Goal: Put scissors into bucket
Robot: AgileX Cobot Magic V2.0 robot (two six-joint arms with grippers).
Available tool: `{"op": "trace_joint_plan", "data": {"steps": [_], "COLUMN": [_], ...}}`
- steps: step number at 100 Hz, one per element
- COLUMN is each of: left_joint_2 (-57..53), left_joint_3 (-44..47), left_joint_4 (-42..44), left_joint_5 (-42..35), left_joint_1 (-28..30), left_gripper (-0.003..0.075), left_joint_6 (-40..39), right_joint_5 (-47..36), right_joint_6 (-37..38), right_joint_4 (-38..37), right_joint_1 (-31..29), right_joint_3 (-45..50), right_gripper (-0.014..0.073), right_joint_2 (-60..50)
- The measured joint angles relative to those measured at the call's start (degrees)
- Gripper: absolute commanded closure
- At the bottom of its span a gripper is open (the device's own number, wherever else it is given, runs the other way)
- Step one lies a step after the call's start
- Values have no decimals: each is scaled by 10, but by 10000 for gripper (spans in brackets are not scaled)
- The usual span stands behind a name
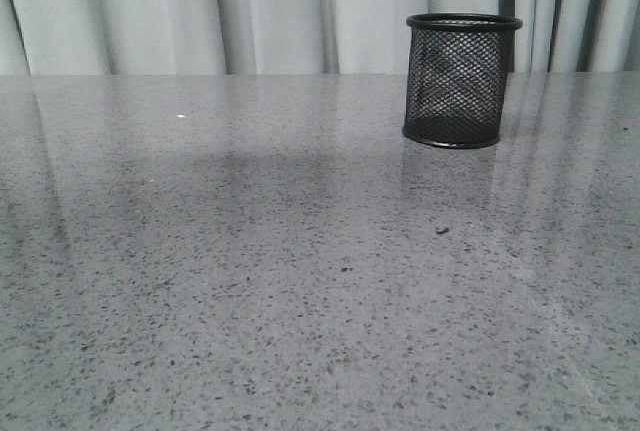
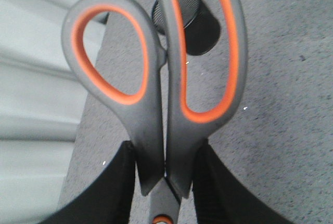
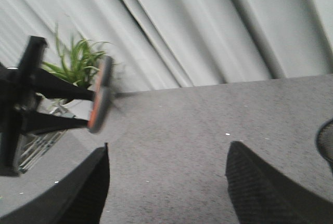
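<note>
Left jaws clamp the rubbery-handled scissors (image 2: 161, 109); right jaws apart; mesh bucket (image 1: 460, 81) upright.

The left gripper (image 2: 165, 182) is clamped on the scissors (image 2: 161, 94), its two black fingers (image 2: 120, 182) pressing either side of the handle shanks just below the loops. From the right wrist view, the left arm (image 3: 21, 102) shows as a black, blurred shape held up off the table, with the scissors seen edge-on at its tip. The right gripper (image 3: 166, 182) hangs with its jaws spread wide apart and nothing between its ribbed fingers (image 3: 260, 187).
</note>
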Motion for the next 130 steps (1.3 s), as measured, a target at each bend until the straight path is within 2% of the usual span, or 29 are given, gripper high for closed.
{"op": "trace_joint_plan", "data": {"steps": [21, 42, 63, 82, 89, 101, 125, 130], "left_joint_2": [2, 20, 53, 65, 65, 65, 65, 65], "left_joint_3": [0, 0, 0, 0, 0, 0, 0, 0], "left_joint_4": [83, 151, 197, 209, 211, 213, 216, 217], "left_joint_5": [-40, -61, -97, -124, -133, -141, -142, -142], "left_joint_1": [-122, -215, -274, -290, -290, -291, -291, -291], "left_gripper": [730, 730, 730, 730, 730, 730, 728, 718], "left_joint_6": [-65, -122, -163, -182, -186, -188, -188, -188], "right_joint_5": [34, 47, 53, 53, 53, 53, 56, 55], "right_joint_6": [-2, -2, -2, -2, -2, -2, -9, -9], "right_joint_4": [20, 33, 36, 36, 35, 30, 23, 24], "right_joint_1": [0, 0, 0, 0, 0, 0, 0, 0], "right_joint_3": [-33, -37, -37, -37, -37, -37, -37, -37], "right_gripper": [162, 162, 162, 165, 209, 336, 667, 664], "right_joint_2": [16, 22, 22, 23, 23, 24, 35, 38]}}
